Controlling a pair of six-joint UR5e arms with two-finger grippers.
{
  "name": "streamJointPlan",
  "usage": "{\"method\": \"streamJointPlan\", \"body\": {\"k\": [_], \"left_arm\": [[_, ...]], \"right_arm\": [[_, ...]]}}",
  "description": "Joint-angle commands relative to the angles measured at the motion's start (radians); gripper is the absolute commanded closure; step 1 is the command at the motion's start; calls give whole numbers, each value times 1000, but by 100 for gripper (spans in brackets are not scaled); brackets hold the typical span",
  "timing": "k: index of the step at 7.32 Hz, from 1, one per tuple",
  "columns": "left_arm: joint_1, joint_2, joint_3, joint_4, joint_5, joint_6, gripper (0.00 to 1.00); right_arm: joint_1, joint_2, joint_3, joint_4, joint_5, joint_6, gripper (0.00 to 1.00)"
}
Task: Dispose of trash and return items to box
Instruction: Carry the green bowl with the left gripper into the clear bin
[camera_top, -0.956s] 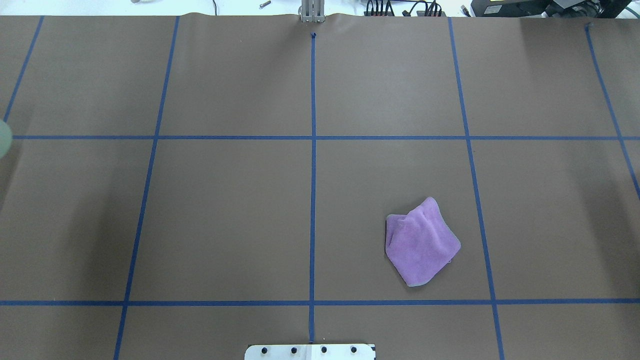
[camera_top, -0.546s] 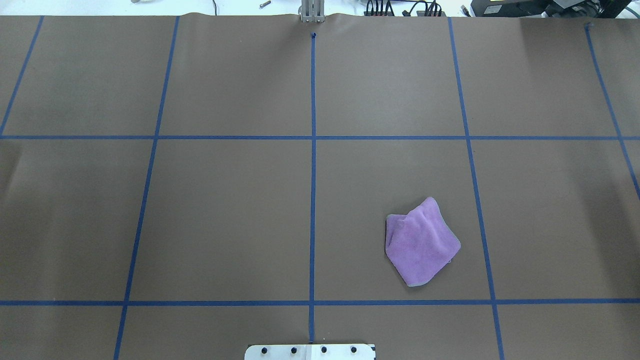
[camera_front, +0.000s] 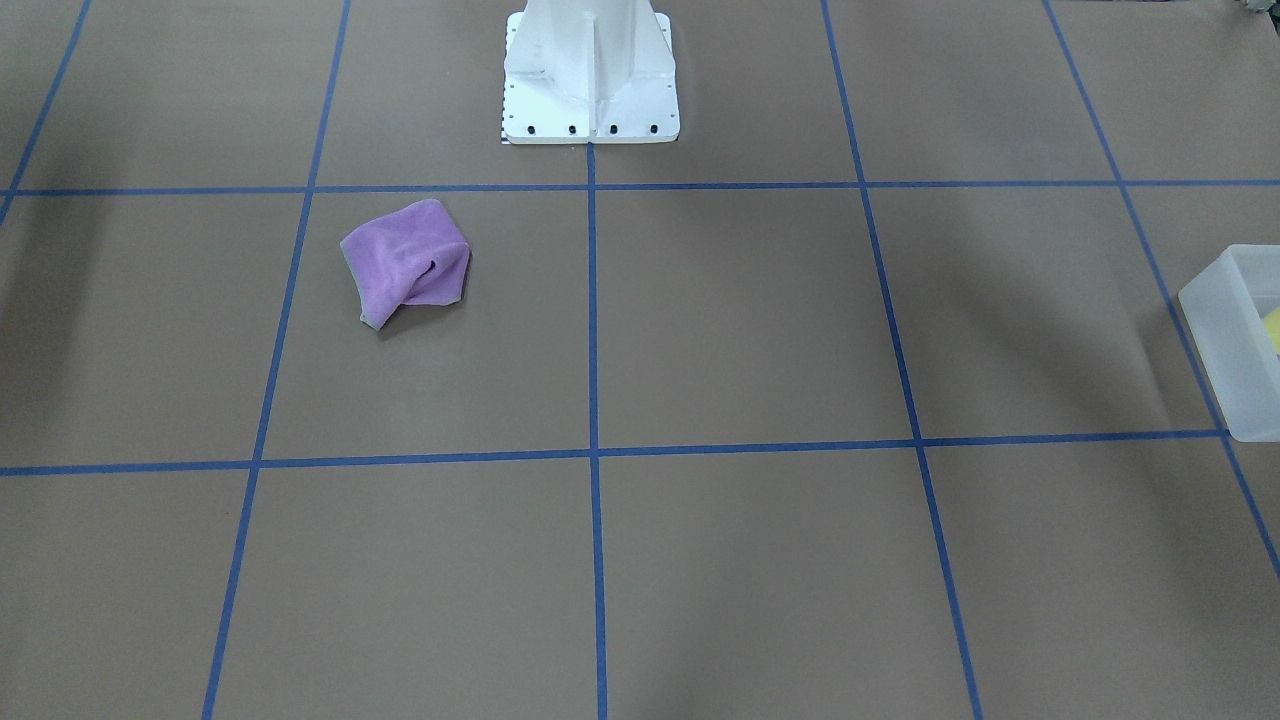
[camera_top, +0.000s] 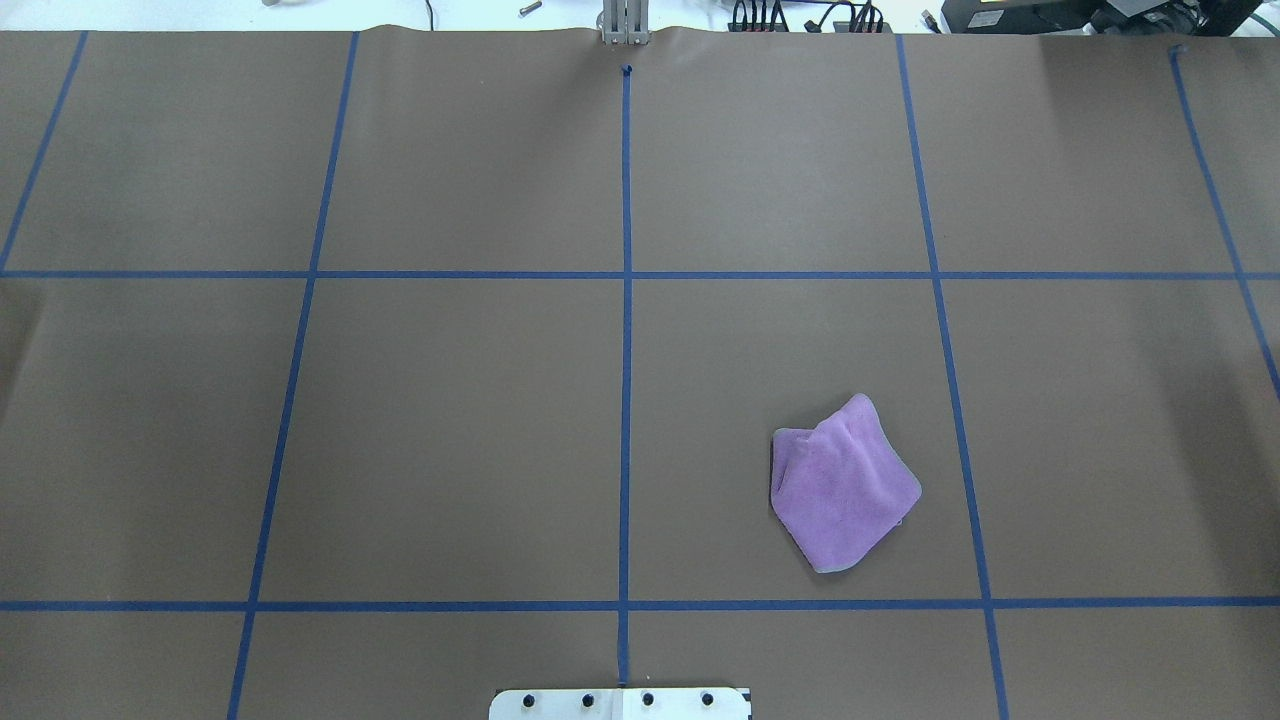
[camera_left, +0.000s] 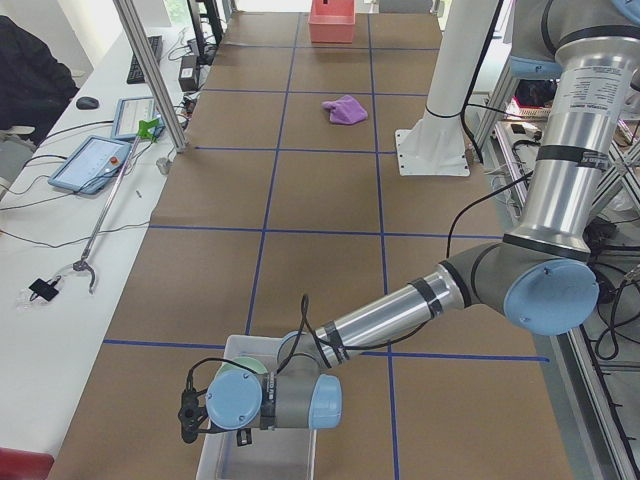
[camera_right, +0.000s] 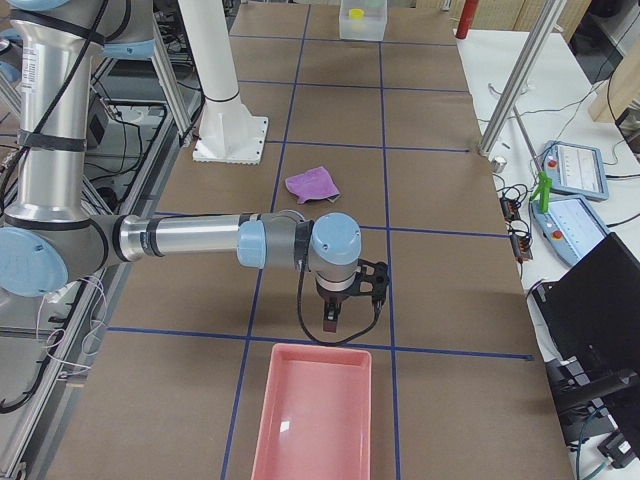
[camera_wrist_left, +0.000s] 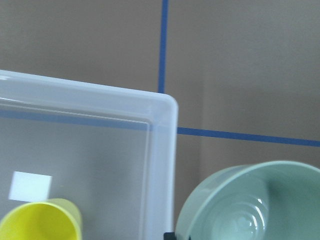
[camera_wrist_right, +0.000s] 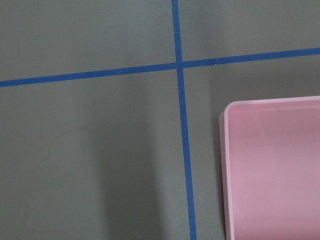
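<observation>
Brown table (camera_top: 450, 430), blue tape grid (camera_top: 626, 350), white desk (camera_left: 25, 345)

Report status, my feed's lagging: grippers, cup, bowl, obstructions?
Left gripper nearly closed, right gripper: state unreadable. Yellow cup in box; mint bowl at box corner, not clearly inside. Purple cloth far off.

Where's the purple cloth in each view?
Front-facing: purple cloth upper left.
Overhead: purple cloth lower right.
Exterior left: purple cloth top centre.
Exterior right: purple cloth mid-frame.
Left wrist: not in it.
Right wrist: not in it.
Landmark: white robot base, near the purple cloth in all four.
</observation>
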Motion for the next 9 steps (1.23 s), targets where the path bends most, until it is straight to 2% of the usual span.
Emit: {"method": "streamJointPlan", "body": {"k": [1, 6, 7, 8, 9], "left_arm": [[-7, -73, 118, -2, 116, 3, 100], [0, -12, 136, -74, 128, 49, 100], [2, -12, 135, -77, 132, 44, 73], [2, -12, 135, -82, 134, 37, 36], [2, -13, 135, -90, 134, 35, 33]], "right_arm": [[-3, 0, 0, 0, 4, 0, 0], [-6, -2, 2, 0, 6, 0, 0], [-6, -2, 2, 0, 6, 0, 0], [-6, -2, 2, 0, 6, 0, 0], [-6, -2, 2, 0, 6, 0, 0]]}}
